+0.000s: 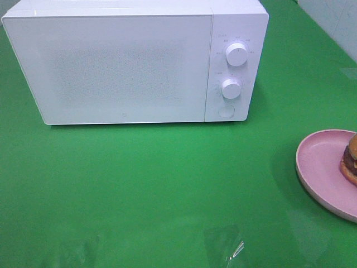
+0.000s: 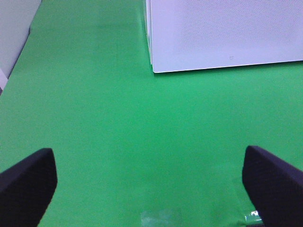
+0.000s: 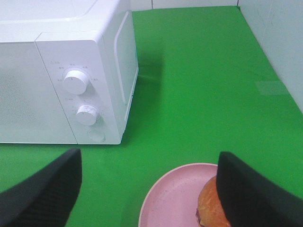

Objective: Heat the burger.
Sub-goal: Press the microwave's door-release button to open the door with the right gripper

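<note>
The burger [image 1: 351, 159], with a golden-brown bun and dark patty, sits on a pink plate [image 1: 321, 164] at the right edge of the exterior view, partly cut off. The right wrist view shows the burger [image 3: 210, 208] on the plate [image 3: 170, 198], partly behind one finger [image 3: 255, 194]. My right gripper [image 3: 147, 189] hangs open above the plate with nothing between its fingers. My left gripper [image 2: 151, 182] is open over bare green cloth, short of the microwave [image 2: 222, 33]. Neither arm appears in the exterior view.
A white microwave [image 1: 134, 61] stands at the back with its door shut, two knobs [image 1: 237, 54] and a round button [image 1: 226, 110] on its right panel. A pale wall [image 3: 279, 42] borders the green table on the right.
</note>
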